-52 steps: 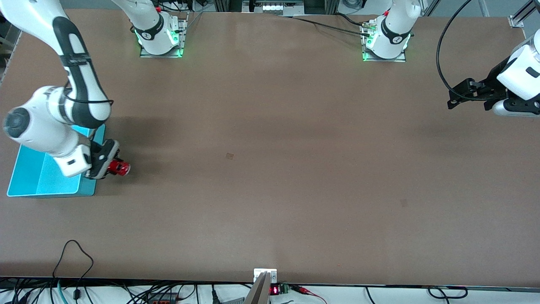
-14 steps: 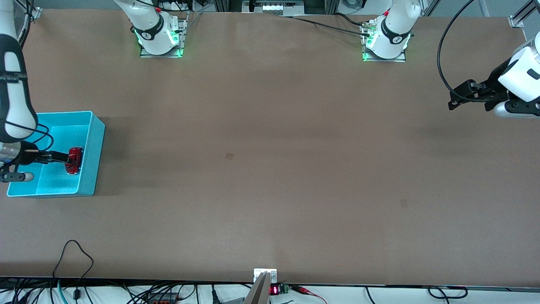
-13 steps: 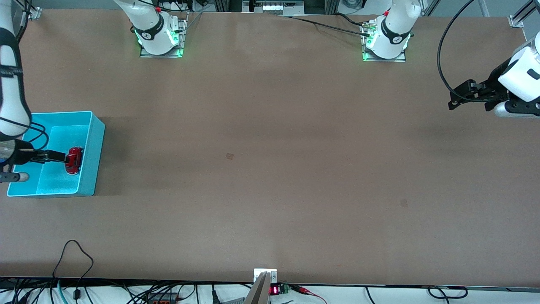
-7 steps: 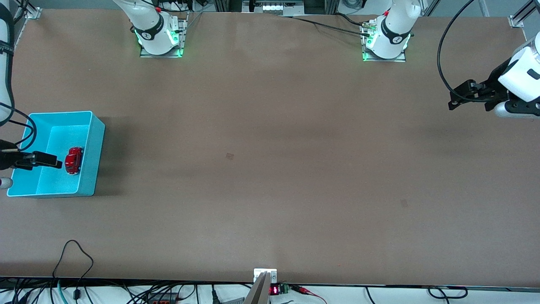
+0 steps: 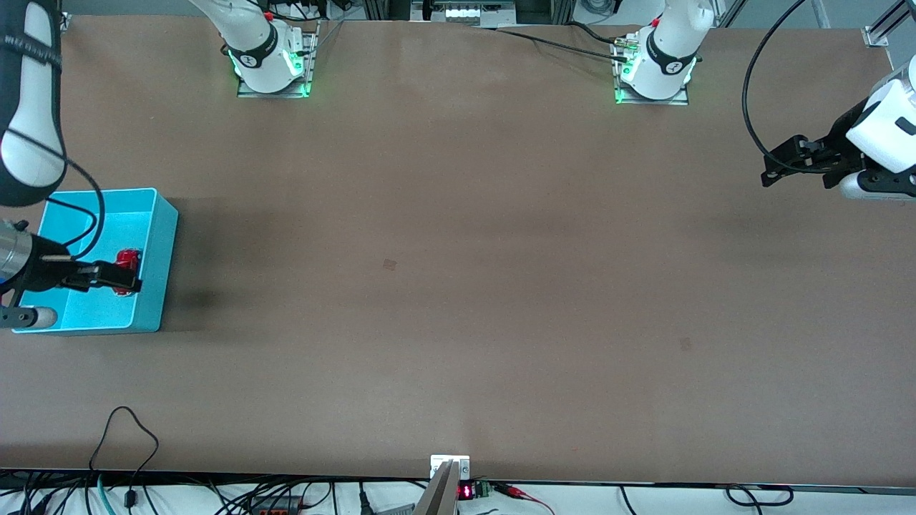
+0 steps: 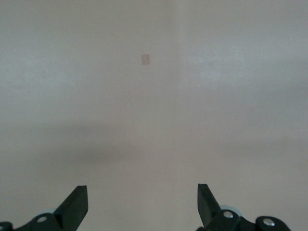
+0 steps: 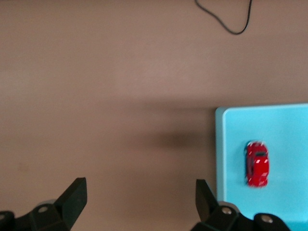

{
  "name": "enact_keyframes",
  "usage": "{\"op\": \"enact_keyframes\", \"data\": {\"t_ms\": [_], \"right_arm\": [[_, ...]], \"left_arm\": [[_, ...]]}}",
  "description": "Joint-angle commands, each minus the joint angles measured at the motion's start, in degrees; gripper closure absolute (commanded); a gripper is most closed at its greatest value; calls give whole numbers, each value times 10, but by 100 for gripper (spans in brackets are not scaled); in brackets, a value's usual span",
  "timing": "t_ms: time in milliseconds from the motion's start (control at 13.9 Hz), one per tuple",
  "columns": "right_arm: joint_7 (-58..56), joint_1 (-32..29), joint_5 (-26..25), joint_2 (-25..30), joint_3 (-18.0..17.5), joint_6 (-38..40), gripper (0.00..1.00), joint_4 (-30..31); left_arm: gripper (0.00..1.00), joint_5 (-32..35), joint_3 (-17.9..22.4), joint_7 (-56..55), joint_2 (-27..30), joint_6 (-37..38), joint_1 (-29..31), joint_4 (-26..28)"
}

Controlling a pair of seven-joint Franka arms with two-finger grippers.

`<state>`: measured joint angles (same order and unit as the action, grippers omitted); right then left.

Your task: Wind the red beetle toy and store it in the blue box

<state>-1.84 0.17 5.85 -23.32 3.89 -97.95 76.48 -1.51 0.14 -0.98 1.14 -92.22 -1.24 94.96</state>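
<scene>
The red beetle toy (image 5: pixel 129 256) (image 7: pixel 257 163) lies on the floor of the blue box (image 5: pixel 162 243) (image 7: pixel 288 130), close to the wall that faces the table's middle. The box stands at the right arm's end of the table. My right gripper (image 5: pixel 123 279) (image 7: pixel 141 199) hangs in the air over the box, open and empty; its fingers hide part of the toy in the front view. My left gripper (image 5: pixel 776 168) (image 6: pixel 143 204) waits open and empty over bare table at the left arm's end.
A black cable loop (image 5: pixel 125 429) (image 7: pixel 226 19) lies on the table near the front edge, nearer the front camera than the box. The arm bases (image 5: pixel 272 64) (image 5: pixel 655 68) stand along the back edge. A small clamp (image 5: pixel 449 468) sits mid front edge.
The right gripper drew back from the toy toward the table's end, then swung back over it. The toy stays put in the box. The left arm has not moved.
</scene>
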Motion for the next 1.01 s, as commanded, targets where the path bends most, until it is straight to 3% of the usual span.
{"op": "enact_keyframes", "data": {"t_ms": [0,216,505,938], "right_arm": [[32,13,0,74,7,65,0,37],[19,16,-10,130,48,74,0,94],[17,40,-65,208,50,-4,0,200],[-15,5,-58,201,45,15,0,159]], "left_arm": [[0,-9,0,-2,-9,13,4,-19],[0,-9,1,-2,-9,13,4,-18],[0,-10,4,-1,-9,13,8,-18],[0,-11,3,-2,-10,13,8,-19]]}}
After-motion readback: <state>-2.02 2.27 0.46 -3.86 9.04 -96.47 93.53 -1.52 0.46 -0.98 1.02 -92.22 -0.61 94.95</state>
